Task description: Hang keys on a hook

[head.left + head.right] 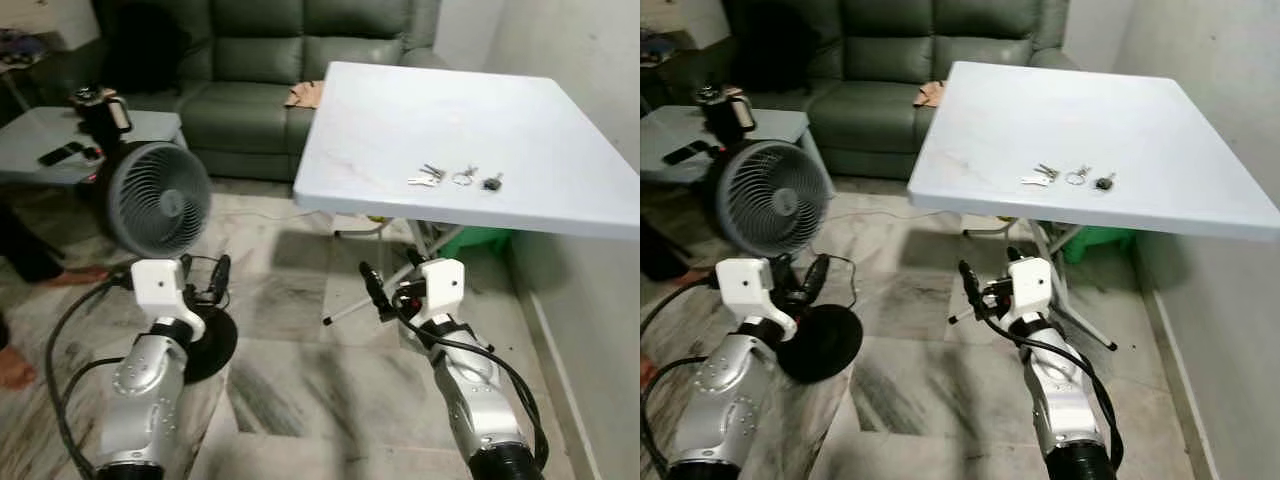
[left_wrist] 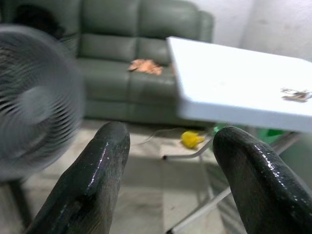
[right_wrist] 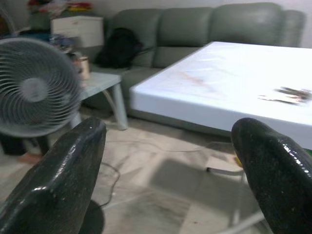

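Right end effector (image 1: 375, 290) is held out level in front of the robot, short of the near edge of the white worktop (image 1: 400, 120) and a little higher than its top, its two black fingers (image 3: 273, 165) spread wide and holding nothing. Left end effector (image 1: 218, 278) is sitting at the left, beside the floor fan (image 1: 158, 198), fingers (image 2: 92, 180) likewise spread and empty.

Keys (image 1: 428, 176) are lying flat on the worktop near its front edge, well apart from both end effectors. Just beside them are lying a small ring (image 1: 463, 176) and a dark fob-like piece (image 1: 492, 182); whether all three are linked cannot be told at this size. No hook is being made out here.

Handling judgement: metal keys are looking light, stiff and thin, lying flush on a smooth top, so long fingers are likely to skid them instead of lifting. Loose blades will be swinging once raised. The ring looks best left free for hanging, since it must stay open to the hook; pinching a key head or the fob, with the ring dangling free below, seems the safer grip. Sliding the bunch to the worktop's edge may help get a finger under.
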Motion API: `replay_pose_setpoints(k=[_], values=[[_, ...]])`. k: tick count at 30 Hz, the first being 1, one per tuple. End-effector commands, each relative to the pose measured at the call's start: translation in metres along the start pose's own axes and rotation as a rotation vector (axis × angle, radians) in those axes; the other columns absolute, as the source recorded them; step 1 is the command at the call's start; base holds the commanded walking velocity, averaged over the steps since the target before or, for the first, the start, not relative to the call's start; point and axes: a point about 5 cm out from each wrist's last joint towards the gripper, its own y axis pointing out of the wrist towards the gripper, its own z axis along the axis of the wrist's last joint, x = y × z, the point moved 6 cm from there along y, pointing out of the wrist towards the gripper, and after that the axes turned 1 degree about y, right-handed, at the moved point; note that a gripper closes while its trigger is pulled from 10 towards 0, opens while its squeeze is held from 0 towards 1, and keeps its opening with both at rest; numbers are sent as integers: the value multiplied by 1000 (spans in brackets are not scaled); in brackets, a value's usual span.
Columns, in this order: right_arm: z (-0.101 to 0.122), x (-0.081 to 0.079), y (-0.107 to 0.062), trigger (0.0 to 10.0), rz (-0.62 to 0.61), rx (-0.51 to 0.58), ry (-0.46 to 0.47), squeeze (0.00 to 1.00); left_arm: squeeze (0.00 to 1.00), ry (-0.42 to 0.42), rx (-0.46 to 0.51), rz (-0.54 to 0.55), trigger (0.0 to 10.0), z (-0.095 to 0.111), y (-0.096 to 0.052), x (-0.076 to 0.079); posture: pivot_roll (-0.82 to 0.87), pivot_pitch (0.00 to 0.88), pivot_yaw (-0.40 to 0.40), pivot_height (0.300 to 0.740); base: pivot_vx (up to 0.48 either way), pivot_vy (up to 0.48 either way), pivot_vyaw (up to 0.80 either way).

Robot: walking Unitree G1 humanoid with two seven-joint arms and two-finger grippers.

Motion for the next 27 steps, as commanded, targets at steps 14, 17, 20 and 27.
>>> replay_pose_setpoints(k=[14, 17, 20, 27], values=[[-2, 8, -4, 10000, -17, -11, -16, 0, 0, 0, -5, -38, 10000, -2, 4, 13, -129, 0, 20, 724, 469, 0, 0], [-1, 8, -4, 10000, -13, -12, -20, 0, 0, -2, -4, -38, 10000, -3, 5, 14, -125, 0, 15, 724, 467, 0, 0], [-1, 7, -4, 10000, -10, -12, -21, 0, 0, -4, -4, -37, 10000, -3, 5, 14, -125, 0, 15, 724, 469, 0, 0], [-2, 5, -3, 10000, 3, -14, -25, 0, 0, -3, -3, -37, 10000, -3, 5, 14, -119, 0, 8, 724, 466, 0, 0]])
